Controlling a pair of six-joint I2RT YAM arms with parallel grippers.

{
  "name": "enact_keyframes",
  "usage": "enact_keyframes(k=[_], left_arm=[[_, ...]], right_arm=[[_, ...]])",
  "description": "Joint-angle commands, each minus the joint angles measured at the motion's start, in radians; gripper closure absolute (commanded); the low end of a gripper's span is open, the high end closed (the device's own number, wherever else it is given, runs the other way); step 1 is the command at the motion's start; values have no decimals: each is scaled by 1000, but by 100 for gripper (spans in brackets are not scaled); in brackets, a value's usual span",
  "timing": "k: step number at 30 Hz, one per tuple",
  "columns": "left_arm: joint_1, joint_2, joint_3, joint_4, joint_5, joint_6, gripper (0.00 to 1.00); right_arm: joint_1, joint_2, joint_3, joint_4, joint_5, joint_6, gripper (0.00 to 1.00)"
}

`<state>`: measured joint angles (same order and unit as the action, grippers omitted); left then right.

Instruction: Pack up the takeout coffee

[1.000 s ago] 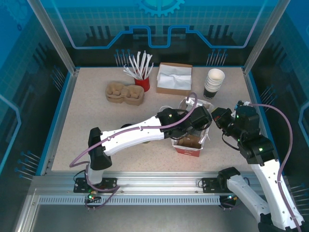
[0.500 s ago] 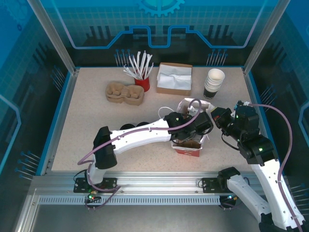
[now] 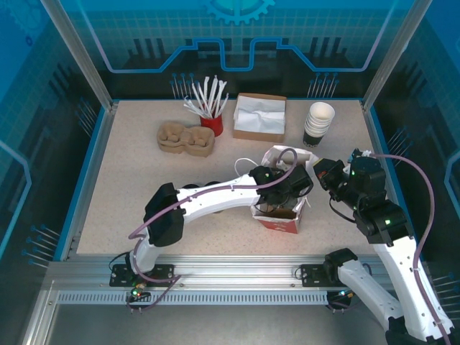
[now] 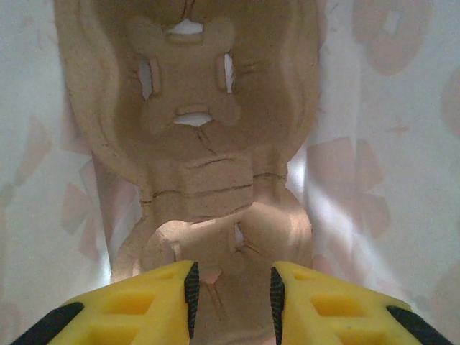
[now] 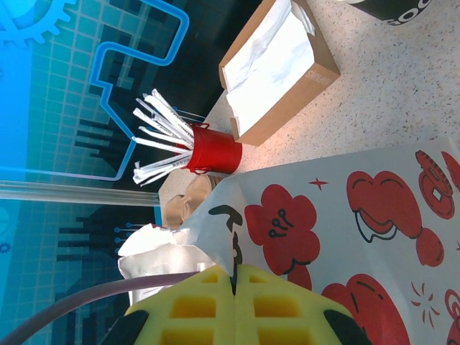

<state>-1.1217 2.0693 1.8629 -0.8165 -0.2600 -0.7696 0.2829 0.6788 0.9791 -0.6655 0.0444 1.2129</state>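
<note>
Jaws: left gripper, narrower and now deeper in the paper bag, straddles the empty cup carrier (gripping it? cannot tell), right gripper clenched on the bag's rim; takeout coffee evidently still outside, possibly the dark rounds behind the left forearm.

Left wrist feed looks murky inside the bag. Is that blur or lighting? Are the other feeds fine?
Left wrist: lighting, dim warm light through the bag walls, cardboard carrier fairly sharp. Right wrist: sharp, the bag's red print crisp. Top external: evenly lit, no glare on the table.
</note>
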Motion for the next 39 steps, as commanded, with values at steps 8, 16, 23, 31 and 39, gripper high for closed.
enact_keyframes(k=[8,16,23,31,39], left_arm=[[25,39,-82,78,67,-22,70],[36,75,-115,106,88,-28,71],[49,96,-151,135,102,-32,72],[59,121,-183,185,126,-32,72],[60,148,-200,228,147,-21,73]], right_arm=[[13,8,-5,52,-36,6,100],[12,15,8,56,-57,-1,100],[13,16,30,50,-73,-7,100],[12,12,31,37,-82,-15,100],[13,9,26,21,-81,-28,100]])
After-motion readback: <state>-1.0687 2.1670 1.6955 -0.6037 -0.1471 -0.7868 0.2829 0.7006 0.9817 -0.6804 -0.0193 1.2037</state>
